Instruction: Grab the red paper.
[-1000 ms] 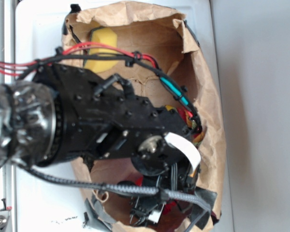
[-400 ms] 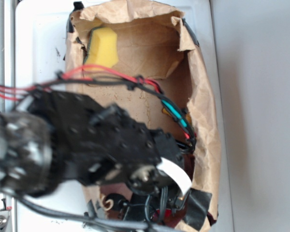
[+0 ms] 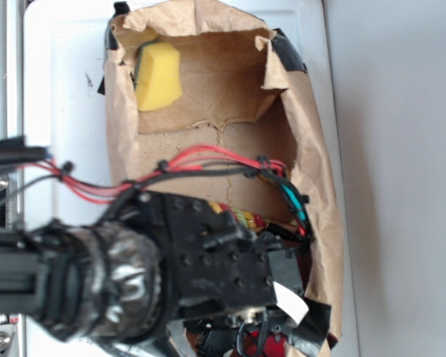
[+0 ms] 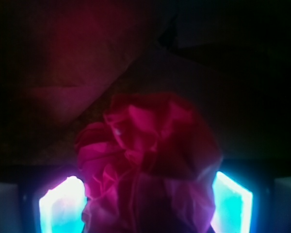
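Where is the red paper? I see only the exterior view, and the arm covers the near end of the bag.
Observer: In the wrist view the red paper lies between the two glowing fingers.
Operator: Do the fingers press it already?
Observer: One finger shows on each side of the wad; whether they touch it, I cannot tell.
Operator: Is the rope near the paper?
Observer: The wrist view shows no rope, only dark brown bag surface behind the paper.

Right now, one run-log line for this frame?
gripper: open, fingers either side of red paper | sponge: far end of bag | rope: beside arm
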Controlling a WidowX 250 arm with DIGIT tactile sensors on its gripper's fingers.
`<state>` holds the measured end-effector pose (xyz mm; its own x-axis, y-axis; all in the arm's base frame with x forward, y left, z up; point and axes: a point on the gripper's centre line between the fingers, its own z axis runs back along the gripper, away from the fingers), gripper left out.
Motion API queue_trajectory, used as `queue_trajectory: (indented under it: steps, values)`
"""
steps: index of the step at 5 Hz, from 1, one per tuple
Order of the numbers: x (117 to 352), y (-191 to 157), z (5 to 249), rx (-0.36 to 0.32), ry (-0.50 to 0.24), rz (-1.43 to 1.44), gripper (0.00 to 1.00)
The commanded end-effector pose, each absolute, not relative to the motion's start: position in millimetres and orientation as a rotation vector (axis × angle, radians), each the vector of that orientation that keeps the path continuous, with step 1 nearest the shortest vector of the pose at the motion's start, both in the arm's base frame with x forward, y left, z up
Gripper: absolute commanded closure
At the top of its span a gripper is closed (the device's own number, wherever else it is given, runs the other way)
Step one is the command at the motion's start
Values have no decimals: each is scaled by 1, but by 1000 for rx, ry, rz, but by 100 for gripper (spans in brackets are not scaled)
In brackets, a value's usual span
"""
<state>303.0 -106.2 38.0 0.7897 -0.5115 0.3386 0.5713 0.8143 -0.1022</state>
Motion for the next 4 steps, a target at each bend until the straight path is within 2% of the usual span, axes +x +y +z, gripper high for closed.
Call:
queue_trajectory:
  steps: [1,2,3,4]
  values:
    - [304,-110,49,-169,-332,-544,100]
    - [295,-91,78,-135,-391,-452,100]
    - [285,-66,112,-120,-407,-323,100]
    - [277,-47,137,-78,-360,-194,100]
